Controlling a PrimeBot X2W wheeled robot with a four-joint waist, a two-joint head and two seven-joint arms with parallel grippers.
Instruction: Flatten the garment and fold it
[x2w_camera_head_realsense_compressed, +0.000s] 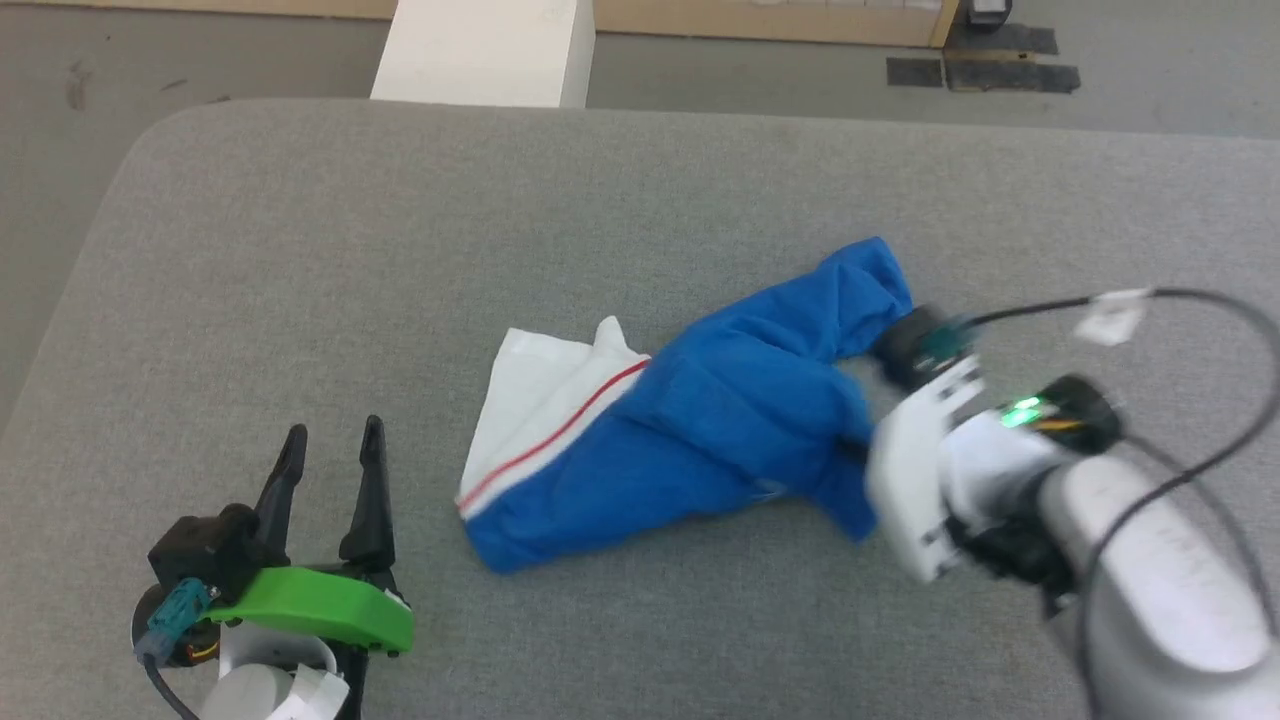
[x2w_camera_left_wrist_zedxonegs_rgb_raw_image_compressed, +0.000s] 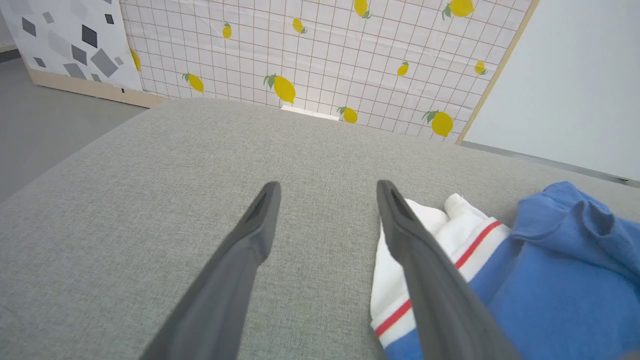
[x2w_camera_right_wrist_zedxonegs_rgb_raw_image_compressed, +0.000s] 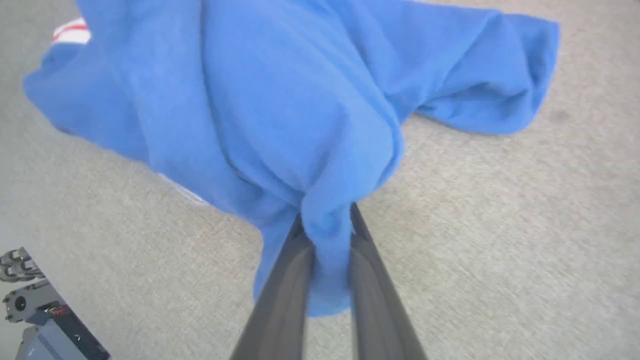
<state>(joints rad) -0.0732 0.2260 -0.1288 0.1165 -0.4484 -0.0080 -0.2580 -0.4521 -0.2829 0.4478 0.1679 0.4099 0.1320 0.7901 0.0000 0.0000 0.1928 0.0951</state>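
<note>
The garment (x2w_camera_head_realsense_compressed: 700, 420), bright blue with a white, red-striped part at its left end, lies crumpled in the middle of the grey padded table (x2w_camera_head_realsense_compressed: 400, 250). My right gripper (x2w_camera_right_wrist_zedxonegs_rgb_raw_image_compressed: 326, 225) is shut on a bunched fold of the garment (x2w_camera_right_wrist_zedxonegs_rgb_raw_image_compressed: 280, 110) at its right side; in the head view its fingers are hidden behind the white wrist (x2w_camera_head_realsense_compressed: 920, 480). My left gripper (x2w_camera_head_realsense_compressed: 330, 440) stands open over bare table, left of the white part. In the left wrist view that gripper (x2w_camera_left_wrist_zedxonegs_rgb_raw_image_compressed: 327, 190) has nothing between its fingers, and the garment (x2w_camera_left_wrist_zedxonegs_rgb_raw_image_compressed: 550, 280) lies to their right.
A white block (x2w_camera_head_realsense_compressed: 485, 50) stands beyond the table's far edge. A lemon-patterned tiled wall (x2w_camera_left_wrist_zedxonegs_rgb_raw_image_compressed: 325, 50) rises behind the table. The table's rounded left corner (x2w_camera_head_realsense_compressed: 150, 150) drops to grey floor. A black cable (x2w_camera_head_realsense_compressed: 1200, 400) loops over my right arm.
</note>
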